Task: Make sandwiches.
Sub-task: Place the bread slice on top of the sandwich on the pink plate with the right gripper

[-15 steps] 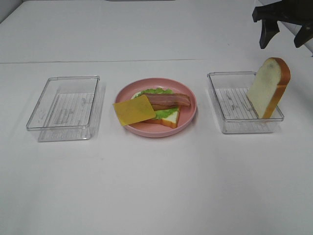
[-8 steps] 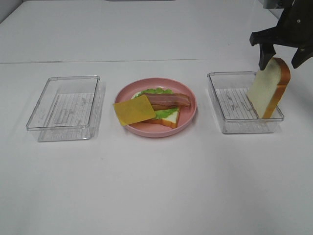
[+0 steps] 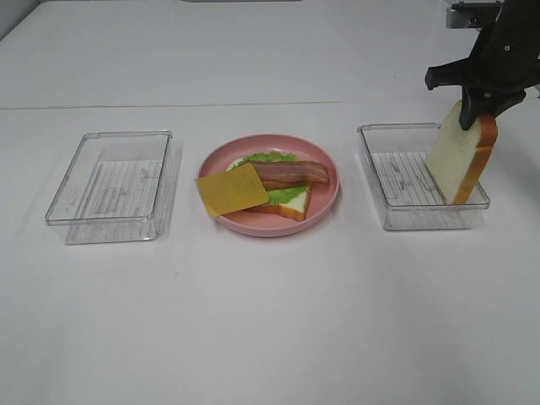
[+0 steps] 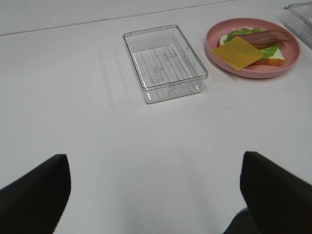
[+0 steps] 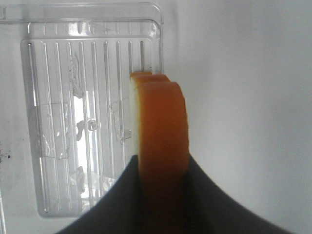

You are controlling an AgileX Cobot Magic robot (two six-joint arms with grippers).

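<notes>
The near part of the white counter lies bare in the exterior high view. Past it, three things stand in a row. On the left is a clear tray with a ribbed floor. In the middle is a round pink plate carrying a partly built sandwich: a bread slice lies flat at the bottom, green lettuce spreads over it, a brown bacon strip lies across the lettuce, and a yellow cheese square rests tilted, its corner overhanging the plate's left rim. On the right stands a second clear tray, and a second bread slice stands on edge in its right end, leaning against the tray's right wall with its orange-brown crust facing right. The right end effector is down on the top of this slice, its dark fingers pressed against both faces of the bread, pinching it. The left end effector shows only in the left wrist view, its two fingers spread wide above bare counter, well apart from the left tray and holding nothing.
</notes>
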